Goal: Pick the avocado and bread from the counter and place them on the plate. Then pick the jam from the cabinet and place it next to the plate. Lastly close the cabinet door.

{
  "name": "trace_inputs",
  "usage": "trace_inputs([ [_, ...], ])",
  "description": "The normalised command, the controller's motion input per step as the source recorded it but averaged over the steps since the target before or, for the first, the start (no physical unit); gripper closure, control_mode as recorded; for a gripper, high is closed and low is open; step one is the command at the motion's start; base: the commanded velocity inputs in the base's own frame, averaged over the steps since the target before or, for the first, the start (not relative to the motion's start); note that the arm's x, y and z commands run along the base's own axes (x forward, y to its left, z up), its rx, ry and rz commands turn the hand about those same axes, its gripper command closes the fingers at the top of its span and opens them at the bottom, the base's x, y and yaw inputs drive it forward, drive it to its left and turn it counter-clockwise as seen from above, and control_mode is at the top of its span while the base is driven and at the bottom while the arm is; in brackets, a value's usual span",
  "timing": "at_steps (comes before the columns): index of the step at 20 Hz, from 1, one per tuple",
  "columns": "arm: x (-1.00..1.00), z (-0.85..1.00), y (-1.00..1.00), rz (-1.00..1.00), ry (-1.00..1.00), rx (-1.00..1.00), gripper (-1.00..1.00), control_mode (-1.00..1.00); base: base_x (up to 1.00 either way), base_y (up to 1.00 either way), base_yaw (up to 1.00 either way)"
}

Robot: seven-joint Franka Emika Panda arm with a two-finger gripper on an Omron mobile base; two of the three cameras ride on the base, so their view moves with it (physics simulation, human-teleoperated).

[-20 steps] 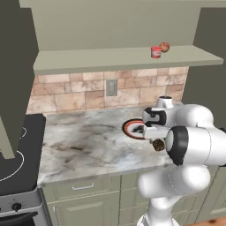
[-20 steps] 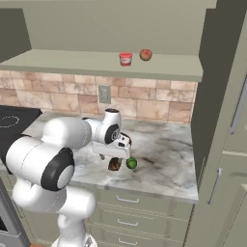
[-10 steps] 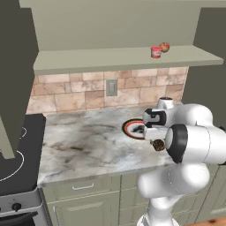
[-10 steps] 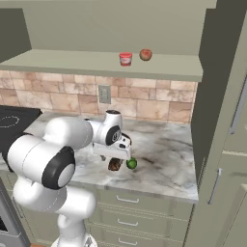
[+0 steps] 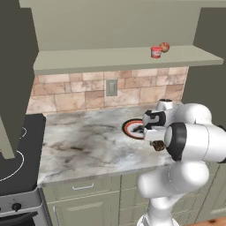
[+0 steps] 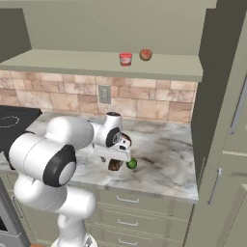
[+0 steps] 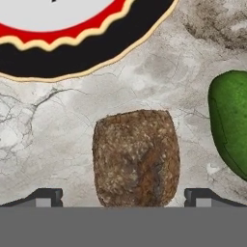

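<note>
I'm hanging the claw (image 7: 123, 195) right over the small dark brown, rough, lumpy piece of bread (image 7: 136, 157), and in the hand view its two dark fingertips (image 7: 46, 197) stand spread wide, one on each side of the piece, not touching it and pinching nothing. The bread lies flat on the grey-white marbled stone counter (image 7: 43, 144), between the claw and the round plate with the red-orange and black rim (image 7: 72, 53), near it but clear of it. Just beside the bread sits the glossy green roundish avocado (image 7: 231, 123), apart from it with bare stone between. From the right base view I see the same pair, bread (image 6: 115, 165) and avocado (image 6: 131, 164), close together under the hand near the counter's front edge. My read on the bread: light, fairly stiff at the crust but crumbly, and the coarse surface should give the pads good bite, so slipping worries me little; crushing it does, so I'd squeeze gently. I'd take it across its narrow width, at the middle of its flanks, where the sides run nearly parallel, going low enough to hold the body and not just the top. The avocado looks smooth and slick, likely to roll if nudged, so I'd keep the near fingertip from brushing it.
</note>
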Motion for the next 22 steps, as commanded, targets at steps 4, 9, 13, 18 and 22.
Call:
trace_inputs([
  [4, 0.0, -0.09, -0.02, 0.0, 0.0, 0.0, -1.0, -1.0, 0.0, 0.0, 0.0],
  [9, 0.0, -0.11, -0.04, 0.0, 0.0, 0.0, -1.0, -1.0, 0.0, 0.0, 0.0],
  [13, 0.0, -0.09, -0.04, 0.0, 0.0, 0.0, -1.0, -1.0, 0.0, 0.0, 0.0],
  [18, 0.0, -0.07, -0.02, 0.0, 0.0, 0.0, -1.0, -1.0, 0.0, 0.0, 0.0],
  [22, 0.0, -0.07, 0.0, 0.0, 0.0, 0.0, -1.0, -1.0, 0.0, 0.0, 0.0],
])
